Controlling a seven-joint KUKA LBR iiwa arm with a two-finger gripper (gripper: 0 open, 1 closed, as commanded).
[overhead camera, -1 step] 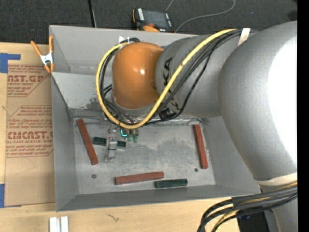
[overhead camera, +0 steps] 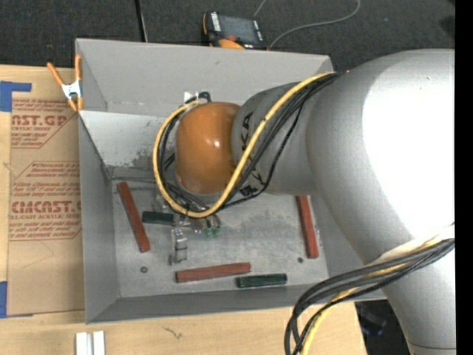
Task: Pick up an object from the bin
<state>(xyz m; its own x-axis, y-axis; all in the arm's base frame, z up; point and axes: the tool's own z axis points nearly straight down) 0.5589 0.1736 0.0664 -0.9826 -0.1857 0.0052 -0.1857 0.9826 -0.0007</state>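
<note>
**Operator:** Where is the claw?

**Spotter:** Your claw (overhead camera: 178, 248) is low over the grey floor of the bin (overhead camera: 100, 272), left of the middle, just below the orange cover (overhead camera: 203, 146) on the wrist. Whether it is wide or narrow, I cannot tell from this angle.

**Operator:** What lies closest to it?

**Spotter:** A short dark green piece (overhead camera: 155, 217), just up and to the left of your claw, near it. I cannot tell if they touch. Left of that you have a red-brown stick (overhead camera: 134, 217) lying tilted along the left side. Below the claw a second red-brown stick (overhead camera: 213, 274) lies almost level near the front wall, and a dark green stick (overhead camera: 261, 280) lies just beside its right end. Well apart, on the right side, a third red-brown stick (overhead camera: 307, 226) runs up and down, close under your arm (overhead camera: 369, 161). Yellow and black cables (overhead camera: 159, 161) loop round the orange cover.
</note>
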